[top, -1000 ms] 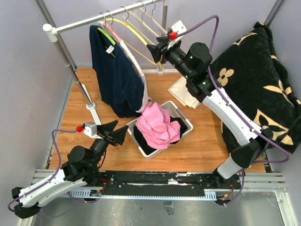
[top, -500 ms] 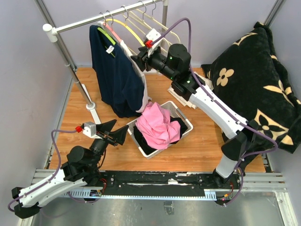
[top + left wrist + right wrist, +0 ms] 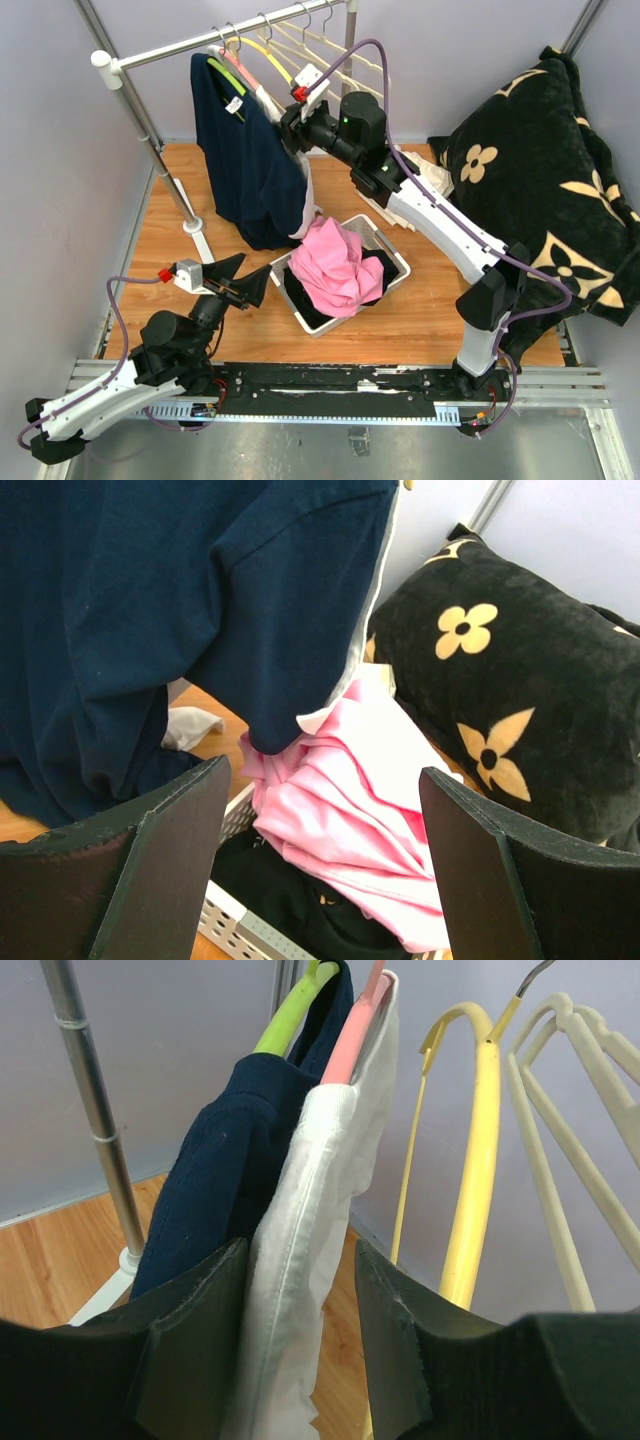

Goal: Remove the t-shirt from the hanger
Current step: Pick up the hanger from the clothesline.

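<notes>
A white t-shirt (image 3: 320,1210) hangs on a pink hanger (image 3: 355,1025), next to a navy t-shirt (image 3: 215,1180) on a green hanger (image 3: 290,1015). My right gripper (image 3: 300,1250) is open and straddles the white shirt's shoulder edge. The left finger (image 3: 195,1340) sits between the navy and white cloth, and a gap shows at the right finger. From above, the right gripper (image 3: 287,122) is at the shirts' right side, under the rail (image 3: 200,40). My left gripper (image 3: 245,282) is open and empty, low beside the basket (image 3: 395,255).
A yellow hanger (image 3: 480,1160) and cream hangers (image 3: 570,1140) hang empty right of the shirts. The white basket (image 3: 235,920) holds a pink garment (image 3: 350,800) over black cloth. A black flowered cushion (image 3: 545,170) fills the right side. The rail's post (image 3: 160,160) stands at the left.
My right arm has swung left from the empty hangers to the white t-shirt, its fingers now on either side of the shoulder. The left arm has stayed put.
</notes>
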Available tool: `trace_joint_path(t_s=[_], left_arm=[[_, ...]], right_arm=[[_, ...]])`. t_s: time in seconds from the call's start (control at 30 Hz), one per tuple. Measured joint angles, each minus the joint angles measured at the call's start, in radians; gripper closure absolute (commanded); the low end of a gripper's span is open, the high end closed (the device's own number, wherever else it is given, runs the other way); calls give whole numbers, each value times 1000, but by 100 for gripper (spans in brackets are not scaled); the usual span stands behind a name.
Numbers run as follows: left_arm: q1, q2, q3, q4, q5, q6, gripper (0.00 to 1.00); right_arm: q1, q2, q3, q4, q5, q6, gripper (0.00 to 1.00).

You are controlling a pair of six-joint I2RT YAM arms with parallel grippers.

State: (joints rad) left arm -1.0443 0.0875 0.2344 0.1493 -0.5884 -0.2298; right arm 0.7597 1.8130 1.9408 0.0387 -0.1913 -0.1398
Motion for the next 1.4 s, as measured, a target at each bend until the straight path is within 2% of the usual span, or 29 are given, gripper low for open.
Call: trace_joint_path(t_s=[0.3,0.63,0.7,1.03,1.4], left_arm=[[0,-15,0,-5,-6,2,19],[0,-23,0,-21,-8,5,19],[0,-23,0,-21,-9,5,19],[0,-11,0,-16,-11,5,19],[0,16,0,-16,-10,3,19]], right_arm=[[5,56,77,-7,6,2,63],[5,78,98,-5,43,11,96],[6,78,97,0,48,11,99],[6,57,50,63,87,23,99],[6,-43,-52,173,135,77,99]])
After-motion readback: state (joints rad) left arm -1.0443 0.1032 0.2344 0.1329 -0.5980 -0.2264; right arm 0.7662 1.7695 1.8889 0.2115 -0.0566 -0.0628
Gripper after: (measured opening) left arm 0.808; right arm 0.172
